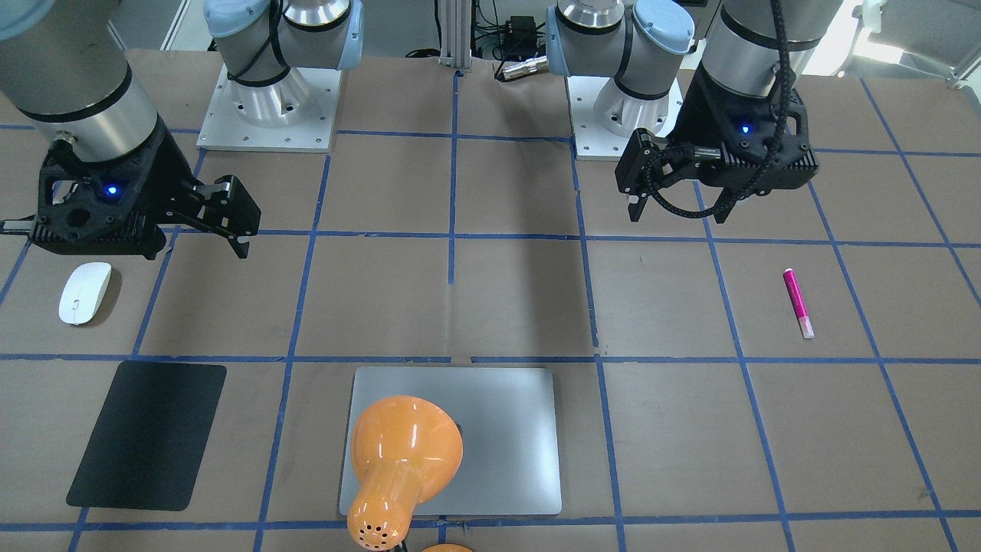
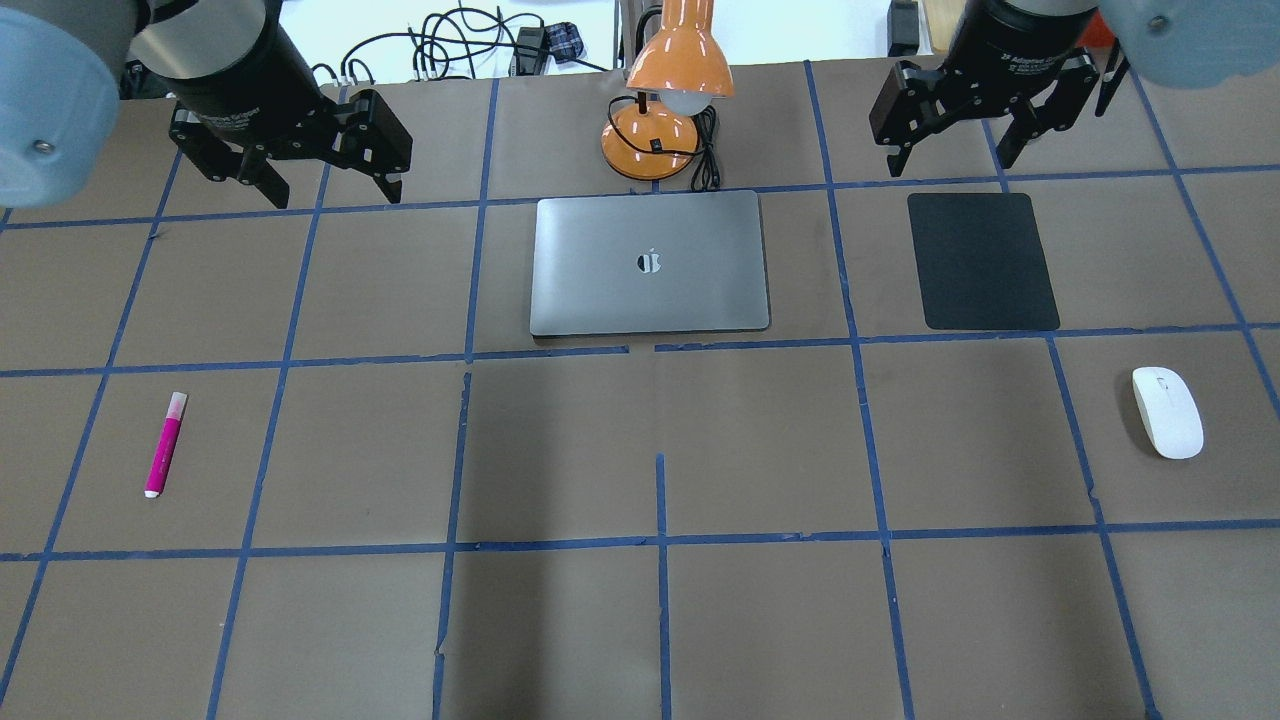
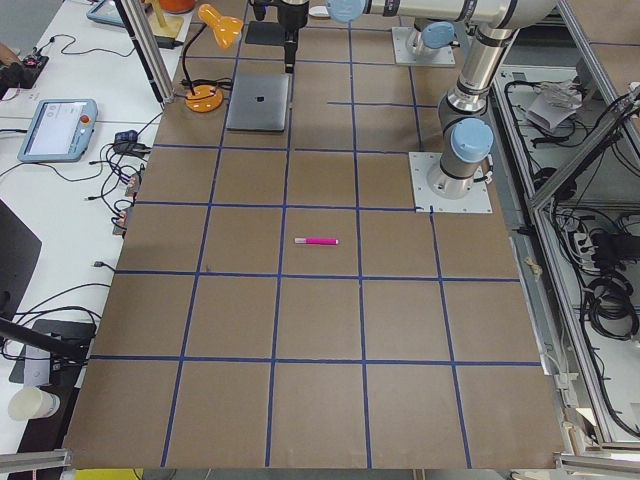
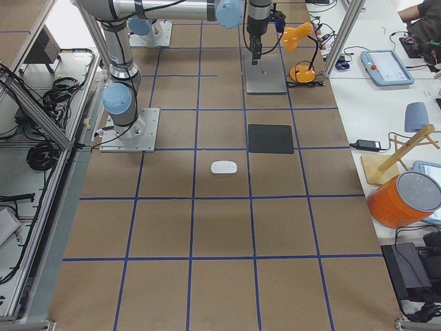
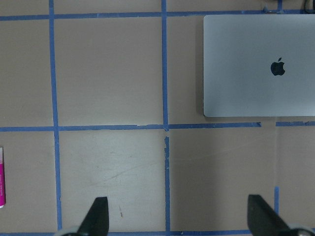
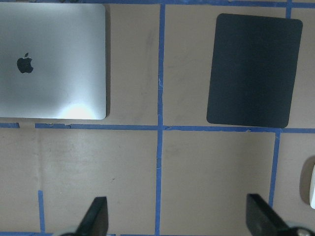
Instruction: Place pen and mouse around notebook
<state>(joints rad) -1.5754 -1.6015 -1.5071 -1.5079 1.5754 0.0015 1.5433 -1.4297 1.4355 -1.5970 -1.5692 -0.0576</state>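
Observation:
The silver-grey notebook (image 2: 650, 262) lies closed at the far middle of the table. On the left side lies the magenta pen (image 2: 165, 445), well apart from the notebook. The white mouse (image 2: 1167, 412) rests at the right, well in from the table edge. My left gripper (image 2: 332, 192) hangs open and empty above the far left, with the notebook (image 5: 261, 64) and the pen's end (image 5: 1, 177) in its wrist view. My right gripper (image 2: 950, 160) hangs open and empty above the far right, beyond the mouse (image 6: 312, 189).
A black mat (image 2: 982, 262) lies right of the notebook, below my right gripper. An orange desk lamp (image 2: 665, 70) stands behind the notebook, its shade leaning over it (image 1: 402, 460). Blue tape lines grid the brown tabletop.

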